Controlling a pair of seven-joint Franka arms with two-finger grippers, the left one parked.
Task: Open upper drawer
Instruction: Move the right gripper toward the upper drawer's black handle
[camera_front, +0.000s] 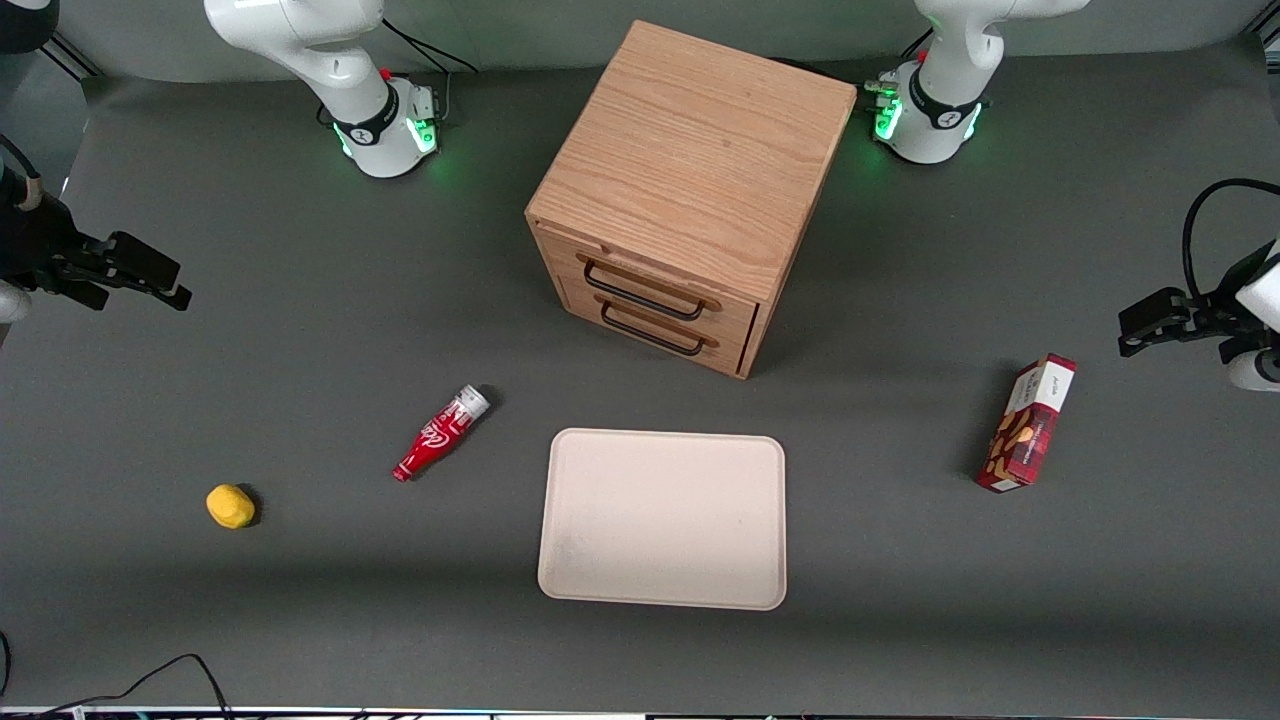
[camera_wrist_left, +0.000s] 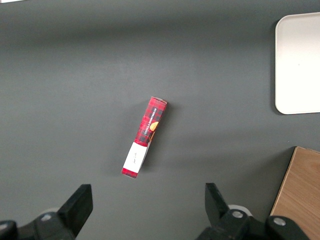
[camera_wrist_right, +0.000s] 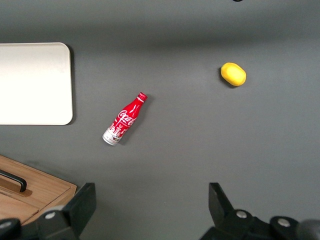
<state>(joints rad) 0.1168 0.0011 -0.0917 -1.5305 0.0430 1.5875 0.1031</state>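
Note:
The oak cabinet (camera_front: 690, 150) stands mid-table, its two drawers facing the front camera at an angle. The upper drawer (camera_front: 640, 270) is shut flush, with its thin black bar handle (camera_front: 645, 292) just above the matching lower drawer (camera_front: 655, 330). My right gripper (camera_front: 170, 283) hovers open and empty toward the working arm's end of the table, well apart from the cabinet. In the right wrist view the open gripper (camera_wrist_right: 150, 200) has bare table between its fingers (camera_wrist_right: 82, 202), and a corner of the cabinet (camera_wrist_right: 35, 192) with a handle end (camera_wrist_right: 14, 181) shows beside it.
A red cola bottle (camera_front: 441, 432) lies nearer the front camera than the cabinet. A beige tray (camera_front: 663, 518) lies in front of the drawers. A yellow object (camera_front: 230, 505) sits toward the working arm's end, a red snack box (camera_front: 1028, 424) toward the parked arm's.

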